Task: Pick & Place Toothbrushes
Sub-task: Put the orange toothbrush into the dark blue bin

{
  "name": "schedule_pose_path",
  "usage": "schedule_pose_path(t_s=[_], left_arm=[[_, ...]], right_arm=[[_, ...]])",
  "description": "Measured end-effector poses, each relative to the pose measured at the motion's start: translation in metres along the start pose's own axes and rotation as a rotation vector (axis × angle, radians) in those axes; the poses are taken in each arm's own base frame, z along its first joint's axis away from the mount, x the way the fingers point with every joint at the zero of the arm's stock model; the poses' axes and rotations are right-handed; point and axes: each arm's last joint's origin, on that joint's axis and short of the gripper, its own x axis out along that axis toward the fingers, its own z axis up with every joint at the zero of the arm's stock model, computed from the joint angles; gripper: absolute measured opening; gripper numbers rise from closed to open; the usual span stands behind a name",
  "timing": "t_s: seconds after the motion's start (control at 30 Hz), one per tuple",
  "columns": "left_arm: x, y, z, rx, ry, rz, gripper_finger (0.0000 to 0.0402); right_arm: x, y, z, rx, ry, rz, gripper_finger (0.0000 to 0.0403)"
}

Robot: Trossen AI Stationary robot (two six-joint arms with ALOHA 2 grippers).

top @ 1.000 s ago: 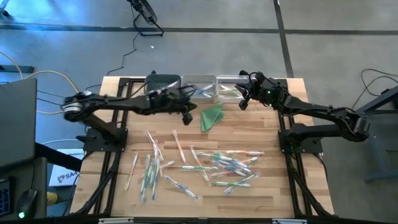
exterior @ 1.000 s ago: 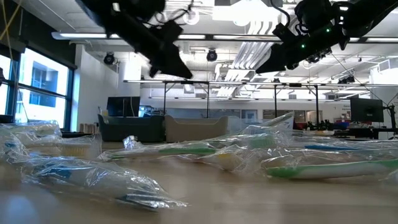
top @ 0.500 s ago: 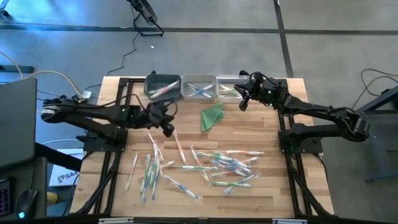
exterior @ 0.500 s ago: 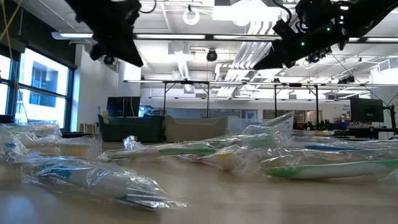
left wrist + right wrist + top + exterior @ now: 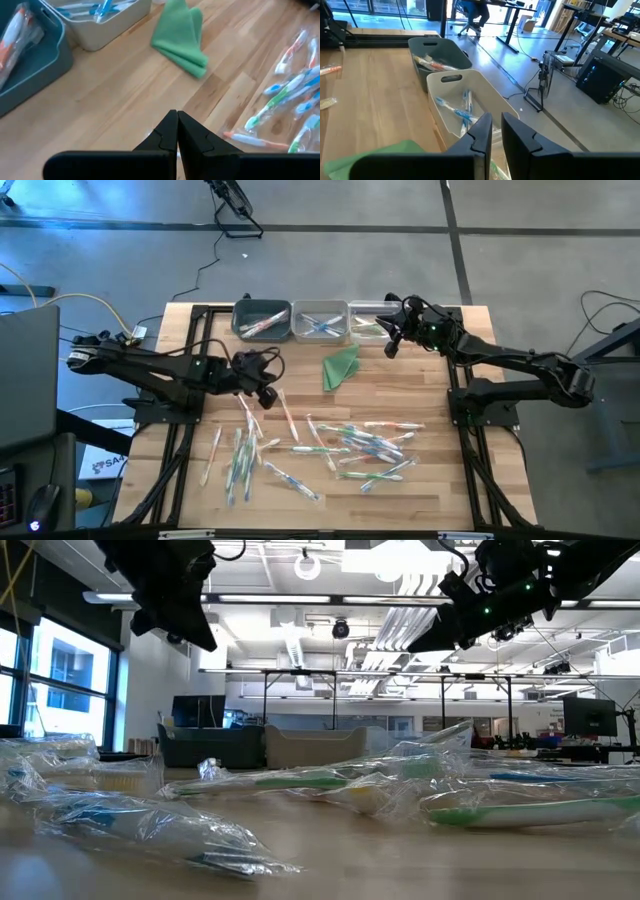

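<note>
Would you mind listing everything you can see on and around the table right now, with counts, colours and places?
Loose toothbrushes: dozens, clear-wrapped with green, blue or orange accents, scattered over the table's near half.
Bins: three in a row at the far edge; dark grey bin on the left holds orange-accented brushes, middle pale bin holds blue ones, right clear bin holds green ones.
Green cloth: one, folded, lying just in front of the bins.
Table: one, light wood slats on a black frame.
Left gripper: shut and empty, above the table's left side near the scattered brushes.
Right gripper: fingers nearly together, nothing seen between them, by the right bin.
</note>
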Motion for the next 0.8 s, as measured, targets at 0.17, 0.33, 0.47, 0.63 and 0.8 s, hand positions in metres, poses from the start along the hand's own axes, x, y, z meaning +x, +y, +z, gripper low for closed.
schedule_pose_path(t_s=[0.17,0.33,0.47,0.63,0.8], left_arm=[[0.0,0.003,-0.005,-0.053,0.057,0.019,0.0005],[-0.001,0.005,-0.009,-0.102,0.143,-0.003,0.0005],[-0.001,0.005,-0.012,-0.161,0.202,-0.02,0.0005],[-0.002,0.004,-0.014,-0.229,0.271,-0.058,0.0005],[-0.003,0.006,-0.021,-0.329,0.391,-0.043,0.0005]], right_arm=[[0.0,0.0,0.0,0.001,0.0,0.0,0.0034],[0.0,0.0,0.0,0.002,0.0,0.0,0.0034],[0.0,0.0,0.0,0.008,0.0,0.0,0.0034],[0.0,0.0,0.0,0.008,0.0,0.0,0.0034],[0.0,0.0,0.0,0.008,0.0,0.0,0.0034]])
